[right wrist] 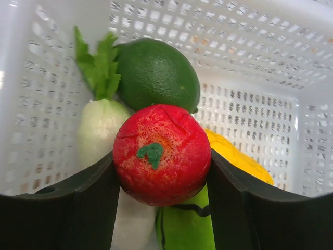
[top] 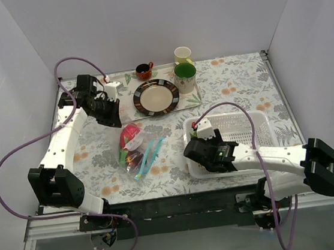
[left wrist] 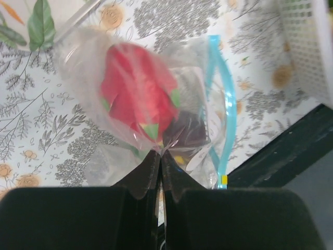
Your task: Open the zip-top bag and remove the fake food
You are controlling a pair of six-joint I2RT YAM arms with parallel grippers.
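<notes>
We take the white basket (top: 247,131), at the near right of the scene, as our reference throughout. Inside it the right gripper (right wrist: 161,156) is opening around a red fruit (right wrist: 156,130), one finger on each flank and the jaws parting to let it go. Beneath and behind this piece in the basket lie a green lime (right wrist: 156,73), a white leafy vegetable (right wrist: 101,127) and a yellow piece (right wrist: 237,156). We therefore judge part of the fake food to be out of the bag already, and this piece to need only to drop straight down. Left of the basket and apart from it lies the zip-top bag (top: 150,144), its long axis running from a near end beside the basket's left wall to a far end well away from it. The blue zip strip (top: 149,161) sits at the near end and gapes open. Within the bag we note a red-magenta piece (left wrist: 138,99) and a dark brown piece (left wrist: 187,133). Farthest from the basket, the left gripper (left wrist: 160,159) is closed tight, pinching the clear film at the bag's far, sealed end; that end is lifted. We judge the right arm the nearer to the mouth, which lies to its left, so the next reach calls for travel leftward out of the basket and in along the bag's axis
</notes>
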